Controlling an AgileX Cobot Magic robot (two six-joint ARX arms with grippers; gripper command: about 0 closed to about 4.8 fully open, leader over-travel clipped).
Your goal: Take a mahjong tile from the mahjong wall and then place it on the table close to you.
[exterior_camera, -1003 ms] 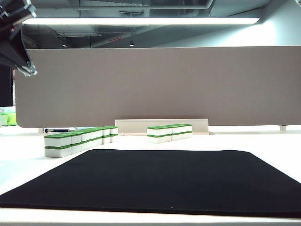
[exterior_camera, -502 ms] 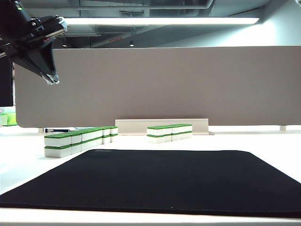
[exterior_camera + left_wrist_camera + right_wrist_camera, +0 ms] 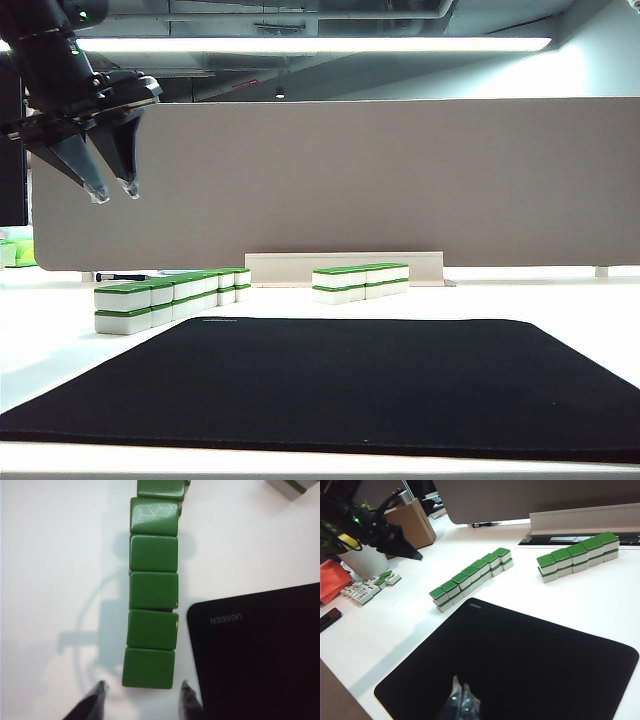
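The mahjong wall (image 3: 152, 610) is running out of the left wrist view, its far tiles cut off. It is sitting on the white tabletop (image 3: 40, 345) beside the black mat (image 3: 340, 385). The left gripper (image 3: 112, 190) is hanging high above it, pointing down, fingers parted, empty. The right gripper (image 3: 461, 700) is hovering over the mat, fingers closed together.
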